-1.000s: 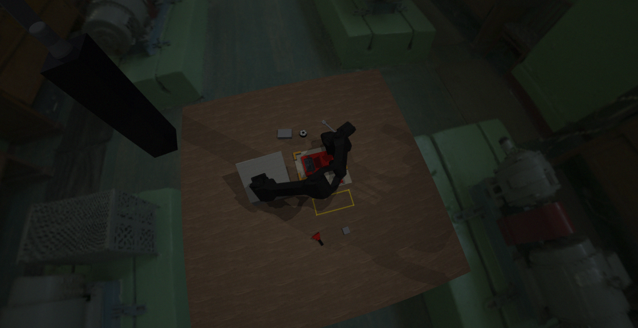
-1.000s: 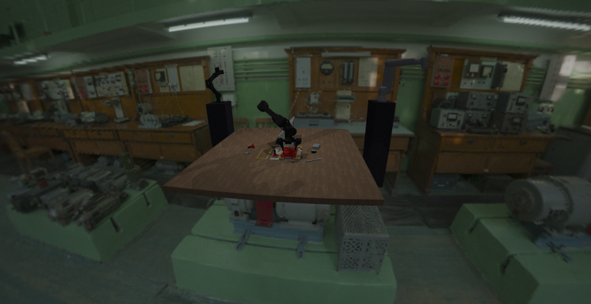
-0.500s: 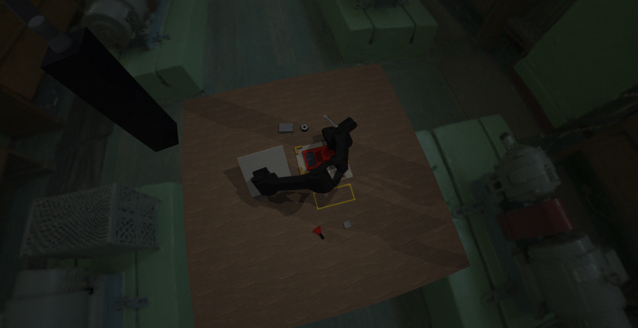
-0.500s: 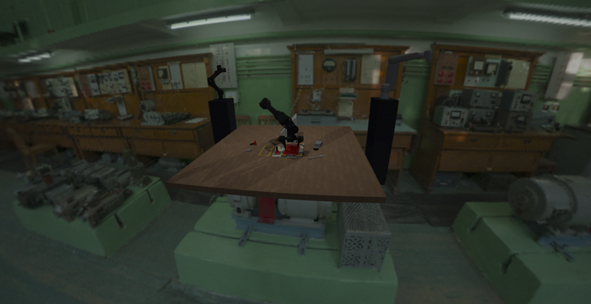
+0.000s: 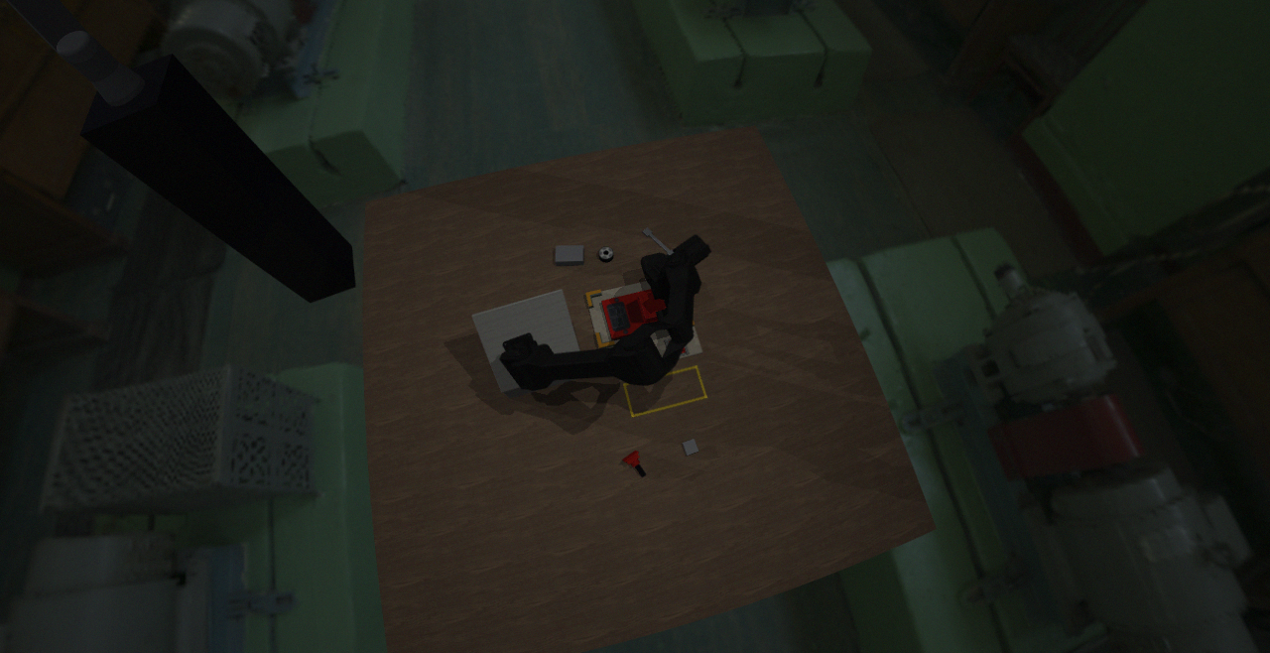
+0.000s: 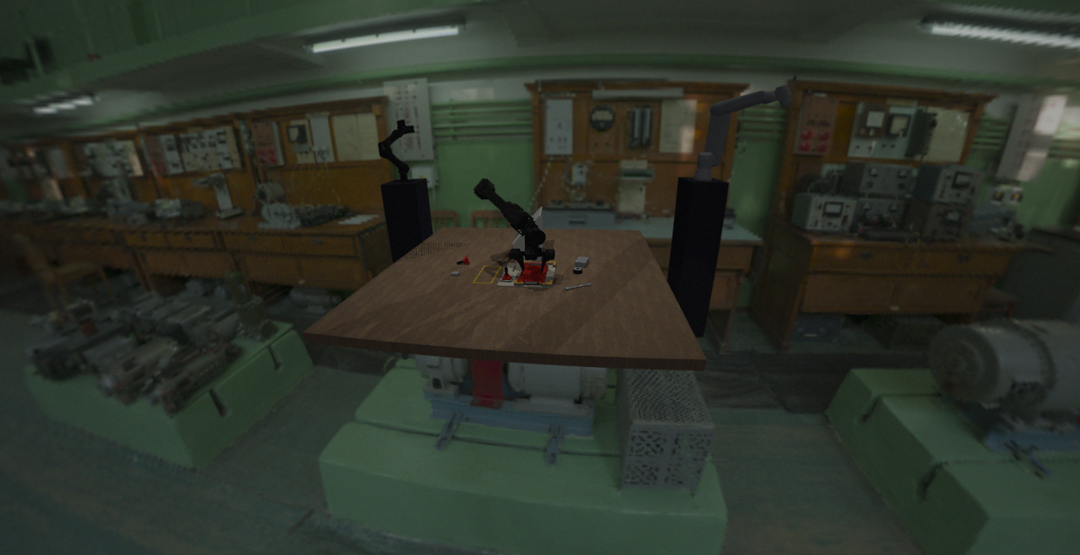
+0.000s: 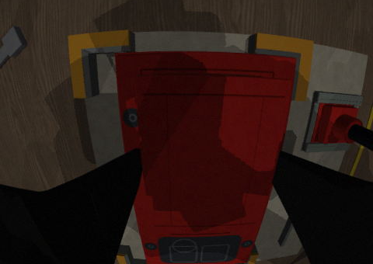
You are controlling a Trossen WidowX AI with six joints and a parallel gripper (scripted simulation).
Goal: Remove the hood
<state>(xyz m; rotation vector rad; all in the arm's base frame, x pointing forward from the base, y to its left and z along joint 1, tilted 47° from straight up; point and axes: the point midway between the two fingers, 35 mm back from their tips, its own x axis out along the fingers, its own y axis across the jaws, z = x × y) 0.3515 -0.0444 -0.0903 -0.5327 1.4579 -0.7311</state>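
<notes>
Wrist view: red panel-lined rectangular hood [image 5: 645, 297] [image 6: 534, 273] [image 7: 233, 120] is on the red boxy toy car [image 5: 628, 329] [image 6: 521, 277] [image 7: 123, 85], filling the centre. Black parallel-jaw gripper [image 5: 659, 304] [image 6: 532, 266] [image 7: 205, 155] is open wide, one finger at 8 o'clock and one at 4, tips right by the hood's long sides. Contact is hard to call in this dim light; no grip seen.

Car sits on a pale flat base plate [image 5: 696, 346] [image 6: 504, 283] [image 7: 105, 132]. On the plate at 3 o'clock, a red block with a black stick handle [image 5: 684, 350] [image 6: 506, 273] [image 7: 336, 124]. Past it, partly cut off, the yellow-outlined marked area [image 5: 669, 406] [image 6: 483, 283] [image 7: 361, 152]; in the top view it's at 5 o'clock from the car. Grey metal wrench [image 5: 658, 241] [image 6: 578, 287] [image 7: 13, 44] at 10 o'clock in the wrist view.

Step in hand looks like lining up and closing on the hood. Next: close evenly on both sides, catch the hood and not the body, lift straight up, then carry it over the red block to the yellow outline.
</notes>
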